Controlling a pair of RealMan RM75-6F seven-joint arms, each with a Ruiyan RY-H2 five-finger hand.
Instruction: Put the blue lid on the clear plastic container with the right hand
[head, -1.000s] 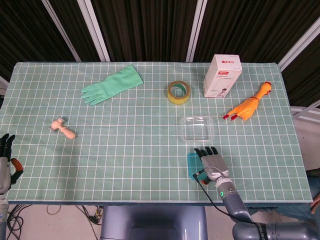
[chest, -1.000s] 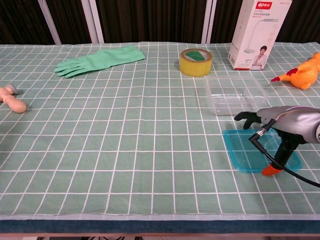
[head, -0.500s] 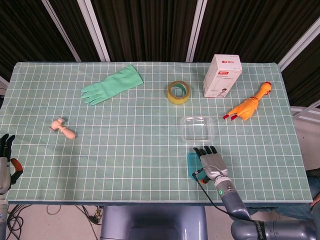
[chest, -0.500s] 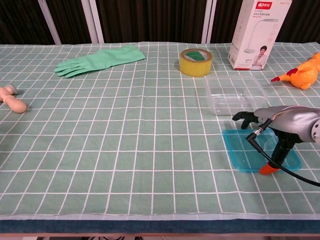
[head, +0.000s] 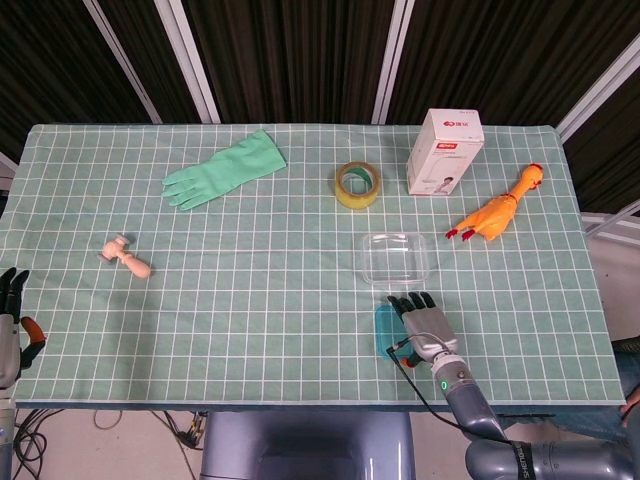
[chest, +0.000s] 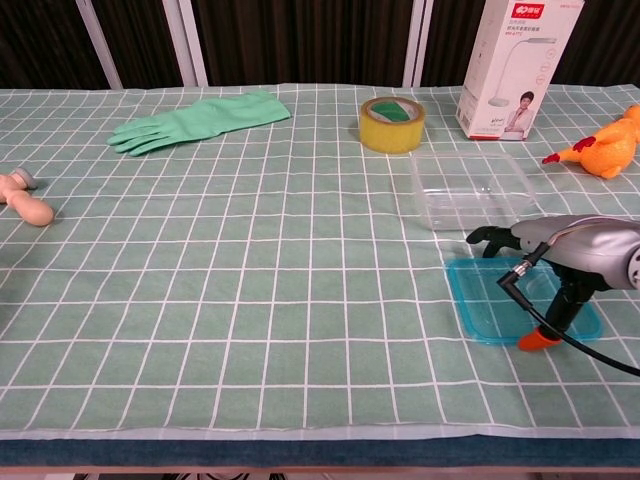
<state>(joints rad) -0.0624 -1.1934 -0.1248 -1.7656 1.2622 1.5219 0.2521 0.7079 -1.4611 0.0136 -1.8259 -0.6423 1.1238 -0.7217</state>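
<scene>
One table (head: 300, 300) under a green checked cloth carries seven things, one of each. One green glove (head: 225, 170), one white box (head: 444, 151), one rubber chicken (head: 495, 216). One clear plastic container (head: 397, 258) stands open; one blue lid (chest: 480, 300) lies flat just in front. The right hand (head: 426, 326) rests on the lid, fingers spread, gripping nothing. One tape roll (head: 357, 184), one small wooden toy (head: 126, 256). The left hand (head: 10, 320) at the table edge: grip unclear.

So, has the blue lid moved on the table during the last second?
No. The blue lid lies flat just in front of the clear container, on the same grid squares, with the right hand over it.
</scene>
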